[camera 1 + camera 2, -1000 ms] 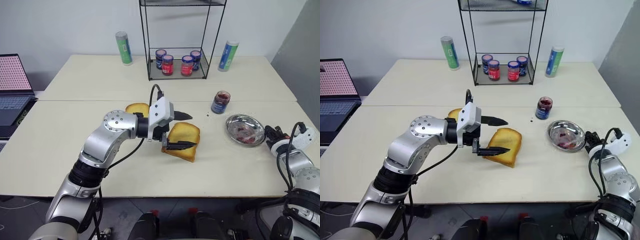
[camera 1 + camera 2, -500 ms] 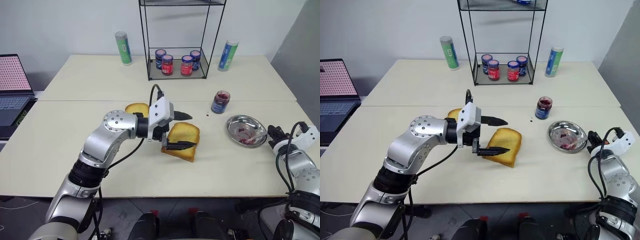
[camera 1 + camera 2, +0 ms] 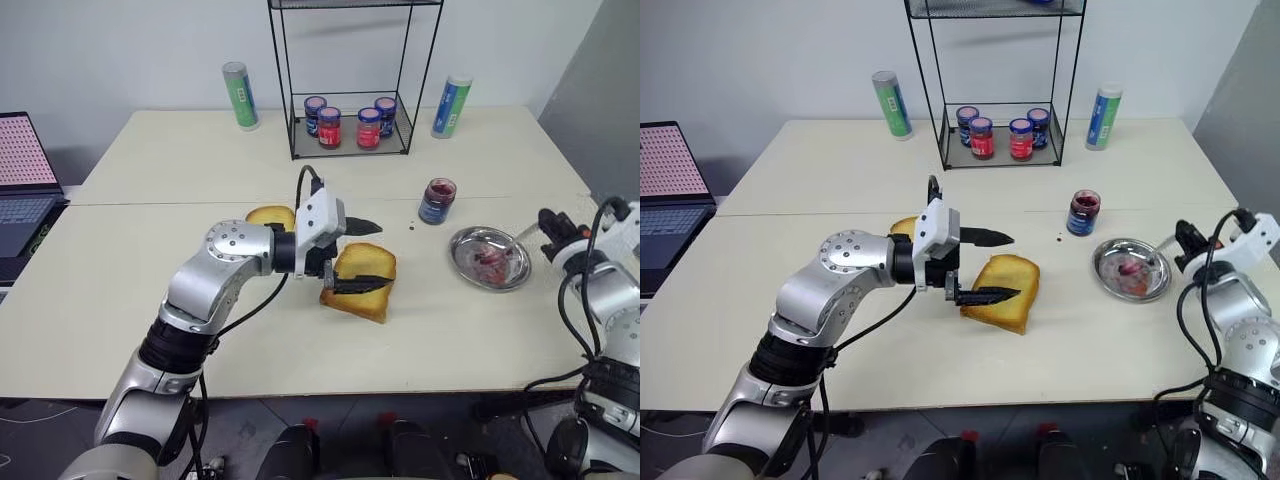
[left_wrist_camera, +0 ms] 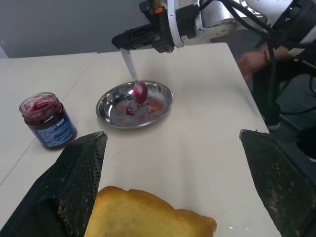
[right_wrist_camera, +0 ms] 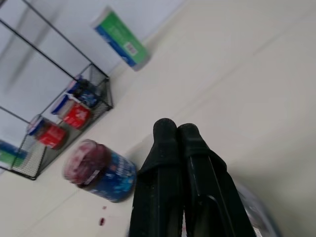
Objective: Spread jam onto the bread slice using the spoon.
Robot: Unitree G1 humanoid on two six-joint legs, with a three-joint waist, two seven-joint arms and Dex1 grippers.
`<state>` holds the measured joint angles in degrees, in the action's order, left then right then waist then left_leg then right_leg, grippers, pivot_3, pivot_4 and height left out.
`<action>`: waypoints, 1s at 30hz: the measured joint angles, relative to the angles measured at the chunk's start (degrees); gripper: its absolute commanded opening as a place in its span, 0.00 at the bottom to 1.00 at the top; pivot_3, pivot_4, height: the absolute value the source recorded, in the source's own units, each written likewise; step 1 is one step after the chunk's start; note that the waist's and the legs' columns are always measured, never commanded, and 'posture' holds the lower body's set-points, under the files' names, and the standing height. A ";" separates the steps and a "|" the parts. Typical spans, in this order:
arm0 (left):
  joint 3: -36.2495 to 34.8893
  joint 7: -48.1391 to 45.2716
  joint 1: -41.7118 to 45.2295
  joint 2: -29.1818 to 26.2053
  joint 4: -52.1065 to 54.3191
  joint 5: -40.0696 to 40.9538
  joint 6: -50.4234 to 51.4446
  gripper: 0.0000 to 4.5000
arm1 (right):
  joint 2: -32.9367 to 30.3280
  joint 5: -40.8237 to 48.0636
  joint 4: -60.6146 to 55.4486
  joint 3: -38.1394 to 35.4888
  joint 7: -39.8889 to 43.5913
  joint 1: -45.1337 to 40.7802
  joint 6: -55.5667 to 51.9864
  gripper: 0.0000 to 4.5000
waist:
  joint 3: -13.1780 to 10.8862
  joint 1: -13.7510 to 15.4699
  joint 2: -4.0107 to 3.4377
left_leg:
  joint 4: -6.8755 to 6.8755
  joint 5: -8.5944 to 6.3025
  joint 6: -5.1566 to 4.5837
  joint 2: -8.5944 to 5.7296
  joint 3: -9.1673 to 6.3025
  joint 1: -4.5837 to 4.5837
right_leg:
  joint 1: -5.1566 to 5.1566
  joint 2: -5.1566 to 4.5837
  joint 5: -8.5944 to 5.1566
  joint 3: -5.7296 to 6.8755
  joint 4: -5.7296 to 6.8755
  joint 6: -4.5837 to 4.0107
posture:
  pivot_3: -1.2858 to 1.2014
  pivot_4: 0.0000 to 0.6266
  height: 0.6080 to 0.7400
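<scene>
left gripper point(image 3: 366, 255) jaws straddling bread slice point(image 3: 362, 281)

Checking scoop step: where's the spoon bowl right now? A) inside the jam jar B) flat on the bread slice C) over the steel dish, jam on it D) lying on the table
C: the right gripper holds the spoon, its jam-coated bowl hanging over the steel dish.

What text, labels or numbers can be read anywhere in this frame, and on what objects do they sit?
No text reads clearly.
Small clear glass jam jar, blue label band: print too blurred to read.
Four blue-lidded jars in the black wire rack: red labels, too small.
Left green-and-blue tube, right green-and-blue tube: print too small.
Laptop screen: pink pattern, nothing legible.
</scene>
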<state>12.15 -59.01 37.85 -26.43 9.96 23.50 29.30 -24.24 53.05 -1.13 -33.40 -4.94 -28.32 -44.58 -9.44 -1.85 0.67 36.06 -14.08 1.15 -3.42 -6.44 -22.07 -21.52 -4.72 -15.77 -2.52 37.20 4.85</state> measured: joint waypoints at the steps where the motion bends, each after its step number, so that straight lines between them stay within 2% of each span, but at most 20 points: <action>1: -0.31 0.29 0.09 0.33 -0.12 0.31 0.29 1.00 | 0.00 -0.03 -0.50 0.62 -0.10 -0.91 -0.06 0.00 | 0.00 -0.01 -0.01 | 0.00 0.00 0.00 0.00 0.00 -0.03 | -0.05 0.00 0.00 0.00 0.01 0.00 | 0.52 0.24 1.00; 5: -1.54 1.85 0.04 0.38 -0.67 0.71 0.79 1.00 | -1.41 -3.09 -1.34 4.93 0.18 -5.73 0.45 0.00 | -0.01 -0.01 -0.02 | 0.01 0.01 0.01 -0.01 -0.01 -0.23 | -0.23 0.00 0.00 0.02 0.03 0.00 | 0.52 0.24 1.00; 8: -2.55 3.95 -0.12 1.18 -0.94 0.71 1.03 1.00 | -2.85 -8.96 0.33 10.47 2.61 -13.23 3.85 0.00 | -0.04 -0.22 -0.07 | 0.14 0.04 0.02 -0.02 0.07 -0.66 | -0.78 -0.01 0.04 -0.08 0.31 0.03 | 0.52 0.24 1.00; 12: -2.68 5.75 -0.72 1.69 -0.91 0.70 1.19 1.00 | -2.81 -14.52 4.13 14.76 6.12 -19.23 9.09 0.00 | -0.04 -0.09 -0.05 | 0.12 0.04 0.03 -0.01 0.04 -0.69 | -0.80 0.00 0.01 0.05 0.39 -0.03 | 0.52 0.24 1.00; 15: -3.66 7.73 -1.80 1.82 -0.69 0.64 1.30 1.00 | -1.58 -22.08 13.74 19.25 9.45 -22.90 16.49 0.00 | -0.06 -0.07 -0.05 | 0.19 0.04 0.03 -0.09 0.08 -0.72 | -0.83 -0.04 0.01 -0.06 0.43 -0.02 | 0.52 0.24 1.00; 22: -4.53 11.77 -4.51 2.04 3.27 0.84 2.77 1.00 | 1.17 -32.83 29.68 24.27 15.22 -26.87 32.88 0.00 | -0.06 -0.24 -0.05 | 0.21 0.13 0.17 -0.08 0.05 -0.73 | -0.87 -0.05 0.01 -0.04 0.49 -0.03 | 0.52 0.24 1.00; 30: -5.09 13.55 -5.33 1.99 5.36 1.25 4.08 1.00 | 2.31 -38.74 40.35 25.48 17.47 -28.83 43.01 0.00 | -0.06 -0.48 -0.05 | 0.21 0.16 0.23 -0.08 0.04 -0.72 | -0.87 -0.06 0.02 -0.04 0.52 -0.03 | 0.52 0.24 1.00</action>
<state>7.06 -45.46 32.52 -24.45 15.32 24.76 33.38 -21.93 14.31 39.22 -7.92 12.53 -57.15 -1.57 -9.51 -2.33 0.61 36.28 -13.92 1.38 -3.50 -6.39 -22.79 -22.40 -4.78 -15.75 -2.56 37.72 4.82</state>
